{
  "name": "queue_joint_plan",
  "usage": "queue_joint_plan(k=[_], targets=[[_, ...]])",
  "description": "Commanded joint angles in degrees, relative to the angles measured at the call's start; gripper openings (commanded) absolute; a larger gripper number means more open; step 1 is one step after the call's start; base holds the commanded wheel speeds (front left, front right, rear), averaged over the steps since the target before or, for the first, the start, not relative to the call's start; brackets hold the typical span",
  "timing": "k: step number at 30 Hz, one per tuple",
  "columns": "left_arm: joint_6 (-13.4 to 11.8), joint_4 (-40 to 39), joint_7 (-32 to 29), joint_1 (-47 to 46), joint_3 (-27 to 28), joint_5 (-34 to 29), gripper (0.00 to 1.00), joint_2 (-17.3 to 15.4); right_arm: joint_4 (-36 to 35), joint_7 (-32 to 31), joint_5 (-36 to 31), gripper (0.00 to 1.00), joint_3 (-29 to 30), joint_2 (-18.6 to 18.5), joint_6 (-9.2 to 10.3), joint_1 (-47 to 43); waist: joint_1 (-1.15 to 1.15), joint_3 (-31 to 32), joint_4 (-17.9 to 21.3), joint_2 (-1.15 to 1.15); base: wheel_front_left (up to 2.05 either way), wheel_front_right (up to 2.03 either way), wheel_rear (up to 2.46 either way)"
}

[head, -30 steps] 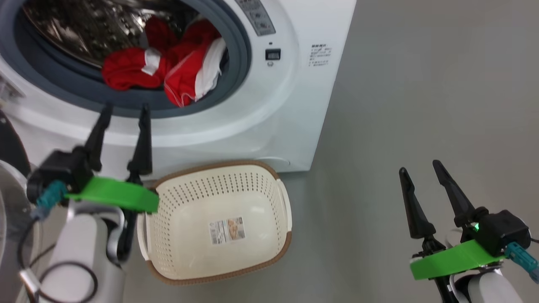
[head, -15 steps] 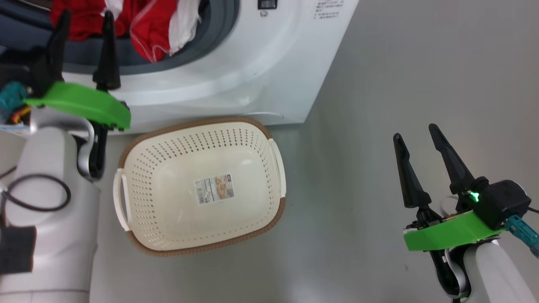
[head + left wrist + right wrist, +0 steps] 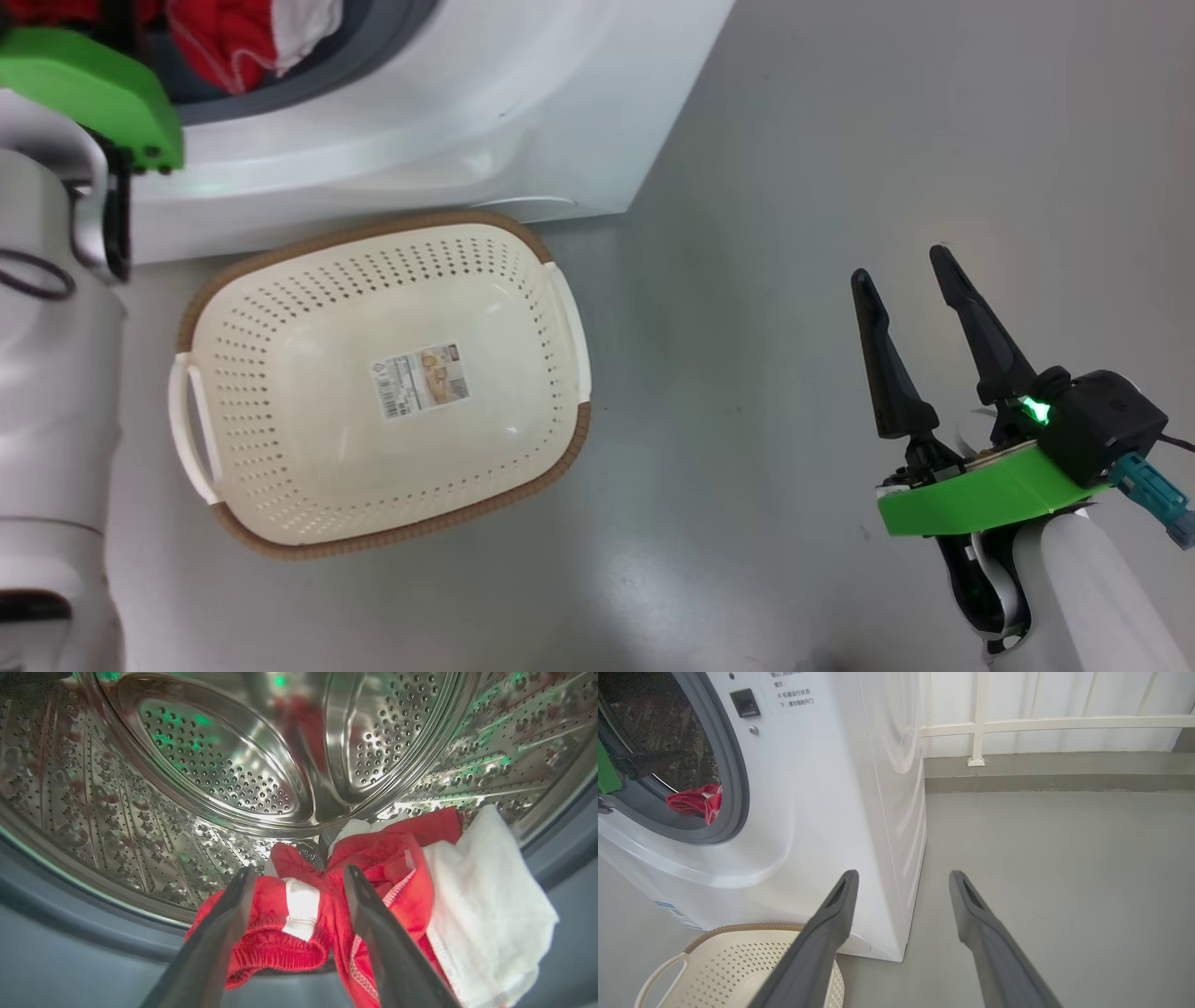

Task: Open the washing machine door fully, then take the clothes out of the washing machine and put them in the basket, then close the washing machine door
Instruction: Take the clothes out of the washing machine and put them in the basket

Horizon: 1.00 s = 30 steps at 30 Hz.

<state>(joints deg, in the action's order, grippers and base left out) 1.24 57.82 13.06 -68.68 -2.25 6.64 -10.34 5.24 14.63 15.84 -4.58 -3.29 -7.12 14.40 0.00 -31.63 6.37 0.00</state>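
Grey smooth floor (image 3: 794, 187), matt with soft reflections, is laid throughout; a white railing (image 3: 1041, 723) on a low grey kerb is seen at its far edge.

Item 1: the clothes (image 3: 397, 858). Bright red fabric with white panels and white stitched trim, bunched in one heap. The heap is lodged at the front lower edge of the perforated steel drum (image 3: 224, 765), and a white panel is draped outward over the grey gasket (image 3: 70, 933).

Item 2: the washing machine (image 3: 420, 112). White and boxy, it is stood on the floor with its round opening uncovered.

Item 3: the basket (image 3: 523, 280). Cream-white perforated plastic with a brown woven-look rim and two side handles; a barcode sticker (image 3: 422, 378) is fixed to its bottom. It is set on the floor just in front of the machine's base, and nothing is held in it.

Item 4: the left gripper (image 3: 299, 870). It is reached into the drum mouth with its two dark fingers spread wide, one to either side of a red bundle with a white patch. Contact with the fabric cannot be judged. Its green mount (image 3: 84, 84) and pale forearm (image 3: 47, 373) are seen at the machine's front.

Item 5: the right gripper (image 3: 898, 264). It is held above bare floor, well apart from the basket, its fingers parted with nothing between them and pointed toward the machine's front corner.
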Motion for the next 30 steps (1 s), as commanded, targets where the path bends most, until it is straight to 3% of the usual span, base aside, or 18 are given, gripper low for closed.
queue_joint_plan(k=[1,14,30], targets=[[-1.0,0.1,-0.7,-1.6,0.1,-1.1,1.0,-3.4,-1.1,0.4,0.8,1.0,-1.5,0.1,-0.36,0.1,0.0,-1.2,1.4,0.0,0.0,0.0,0.0],[-4.9,11.6,-8.9,-8.0,-3.6,-4.7,1.0,-8.0,-0.3,0.4,2.0,1.0,-3.8,0.4,-0.36,-0.1,0.0,-1.8,4.9,0.0,0.0,0.0,0.0],[-6.5,15.1,-15.2,-7.2,-7.0,-6.2,1.0,-10.6,0.5,0.4,3.7,1.0,-6.4,0.4,-0.36,-0.6,0.0,-1.3,7.5,0.0,0.0,0.0,0.0]])
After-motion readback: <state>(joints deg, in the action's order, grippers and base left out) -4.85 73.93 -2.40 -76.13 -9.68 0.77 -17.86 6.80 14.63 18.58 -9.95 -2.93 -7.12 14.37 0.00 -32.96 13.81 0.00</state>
